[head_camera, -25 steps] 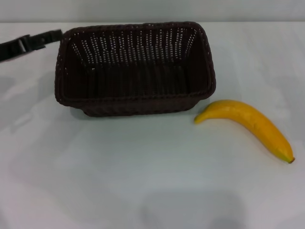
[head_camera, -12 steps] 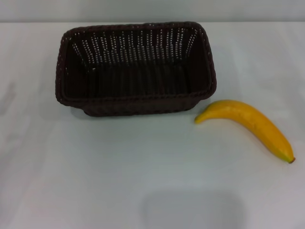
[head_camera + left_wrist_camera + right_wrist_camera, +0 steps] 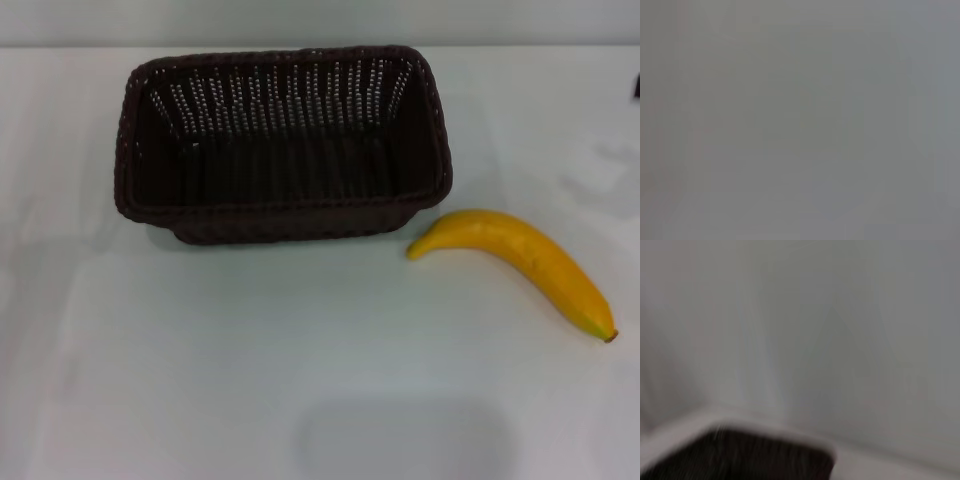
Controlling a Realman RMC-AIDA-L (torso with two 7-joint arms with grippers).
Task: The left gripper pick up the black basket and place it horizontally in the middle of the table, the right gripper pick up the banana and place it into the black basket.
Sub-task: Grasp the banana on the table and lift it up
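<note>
The black basket (image 3: 285,145) lies lengthwise near the far edge of the white table (image 3: 250,360), open side up and empty. A blurred dark corner of it shows in the right wrist view (image 3: 750,457). The banana (image 3: 520,262) lies on the table just right of the basket's front right corner, its dark tip pointing to the front right. A small dark piece of the right gripper (image 3: 636,86) shows at the right edge of the head view; its fingers are hidden. The left gripper is out of view, and the left wrist view shows only a plain grey surface.
The table's far edge (image 3: 320,46) meets a pale wall behind the basket. White tabletop stretches in front of the basket and the banana.
The left gripper, at the basket's far left corner a second ago, has withdrawn out of view to the left. A dark bit of the right arm has appeared at the right edge.
</note>
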